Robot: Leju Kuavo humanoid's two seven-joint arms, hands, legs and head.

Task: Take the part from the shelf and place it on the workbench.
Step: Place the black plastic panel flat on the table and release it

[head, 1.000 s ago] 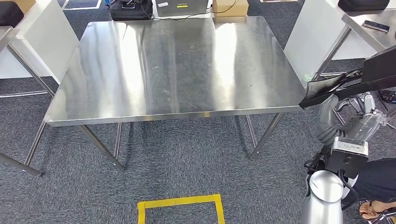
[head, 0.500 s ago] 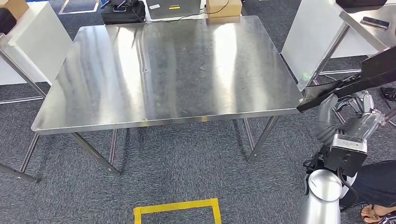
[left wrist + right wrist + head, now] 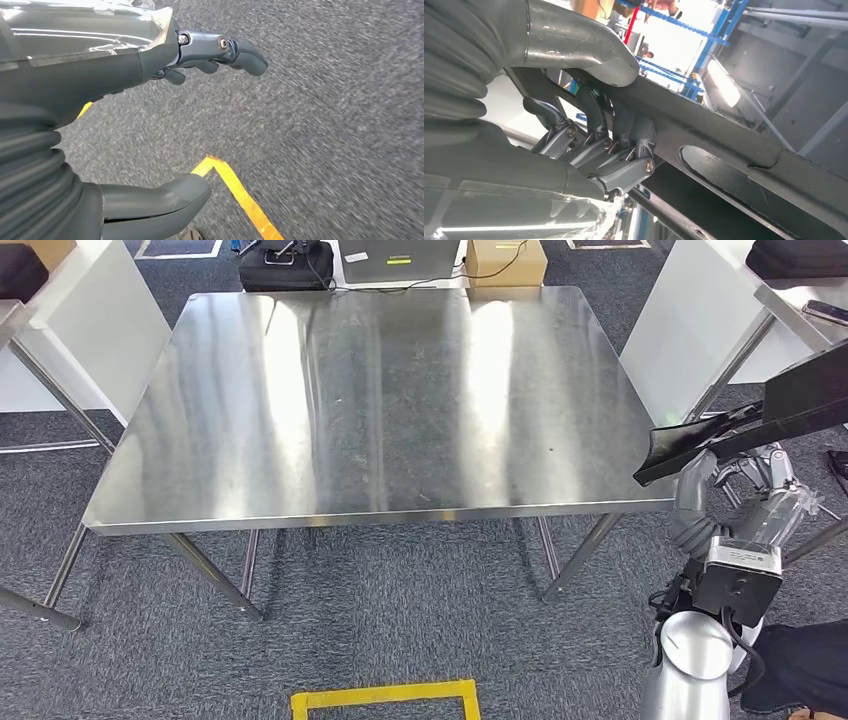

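My right hand (image 3: 745, 495) holds a long black part (image 3: 745, 420) at the right edge of the head view, lifted just beyond the right side of the steel workbench (image 3: 370, 400). Close up in the right wrist view, my right hand (image 3: 594, 135) has its thumb over the part (image 3: 734, 150) and its fingers curled under it. My left hand (image 3: 165, 120) hangs over grey carpet, fingers apart and holding nothing.
White panels and table legs (image 3: 715, 365) stand to the right of the workbench, another white panel (image 3: 90, 330) to its left. A black case (image 3: 285, 262) and a cardboard box (image 3: 505, 260) lie behind it. Yellow tape (image 3: 385, 698) marks the carpet in front.
The whole view has shifted as the camera moved; the workbench now sits slightly more centred. My right hand keeps hold of the black part, at much the same place in the picture.
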